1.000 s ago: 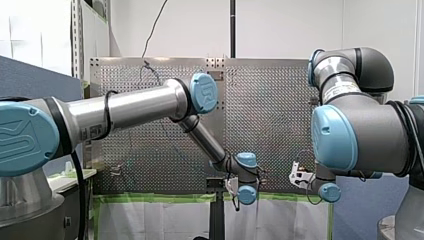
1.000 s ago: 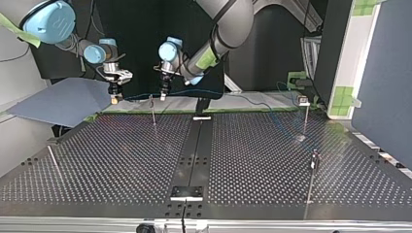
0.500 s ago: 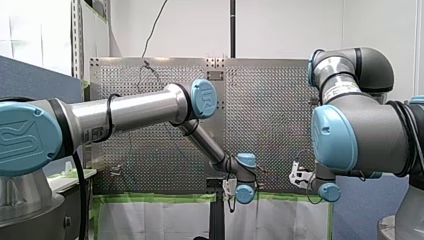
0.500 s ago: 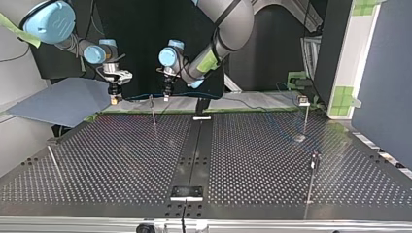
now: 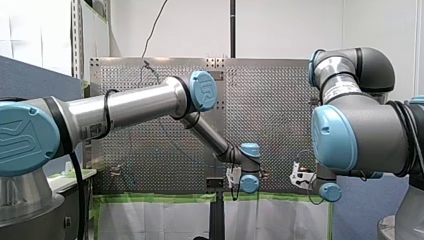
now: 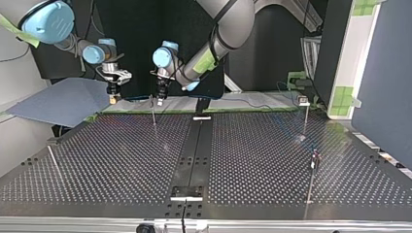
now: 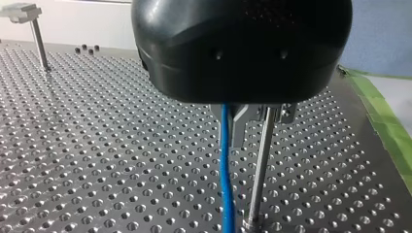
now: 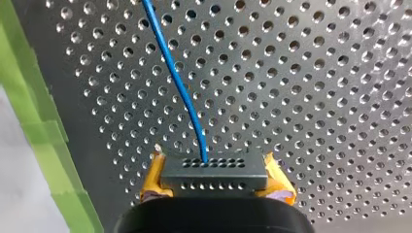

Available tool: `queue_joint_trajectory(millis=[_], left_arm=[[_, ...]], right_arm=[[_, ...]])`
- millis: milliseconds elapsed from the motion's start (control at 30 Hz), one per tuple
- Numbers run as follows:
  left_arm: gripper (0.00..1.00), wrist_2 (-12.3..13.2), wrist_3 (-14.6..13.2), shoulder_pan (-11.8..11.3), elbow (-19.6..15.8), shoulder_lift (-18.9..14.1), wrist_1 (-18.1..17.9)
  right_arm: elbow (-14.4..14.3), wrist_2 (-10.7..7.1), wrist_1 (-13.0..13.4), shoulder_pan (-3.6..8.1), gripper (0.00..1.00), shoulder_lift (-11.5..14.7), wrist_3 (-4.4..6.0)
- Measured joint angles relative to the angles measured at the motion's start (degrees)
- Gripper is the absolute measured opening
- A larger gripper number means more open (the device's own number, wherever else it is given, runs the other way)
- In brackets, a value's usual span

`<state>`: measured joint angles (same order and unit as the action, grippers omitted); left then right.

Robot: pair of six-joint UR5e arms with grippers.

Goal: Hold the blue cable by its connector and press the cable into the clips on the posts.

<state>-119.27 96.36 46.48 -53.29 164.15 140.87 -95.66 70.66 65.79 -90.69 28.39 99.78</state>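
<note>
Over the far edge of the table (image 6: 252,160) in the top view, my left gripper (image 6: 159,98) is sliding toward the view's left, closing a clear gap until it is hanging just beside the top of the nearest post (image 6: 152,110); my right gripper (image 6: 114,98) is staying put, its yellow pads (image 8: 153,178) clamping the black connector (image 8: 214,174). The blue cable (image 7: 225,170) is running from that connector to the left gripper and dropping close alongside the post; whether the left gripper is pinching it or only guiding it I cannot tell, since its housing is hiding the contact. I judge the cable is being lined up for this first clip, not yet seated. Green tape (image 8: 43,126) is marking the table's edge close beside the connector, leaving little room that way; toward the near side the other posts (image 6: 306,119) are standing well apart.
</note>
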Motion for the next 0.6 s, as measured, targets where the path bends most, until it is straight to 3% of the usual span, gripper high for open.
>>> queue_joint_trajectory(millis=[300,600], left_arm=[[0.0,-0.04,-0.05,-0.07,-3.45,-0.02,-1.03],[0.0,-0.04,-0.31,0.09,-4.87,-0.03,-1.28]], right_arm=[[-0.07,-0.76,-1.72,-0.19,0.0,-0.01,-2.65],[-0.24,-0.77,-2.22,-0.31,0.0,-0.02,-3.36]])
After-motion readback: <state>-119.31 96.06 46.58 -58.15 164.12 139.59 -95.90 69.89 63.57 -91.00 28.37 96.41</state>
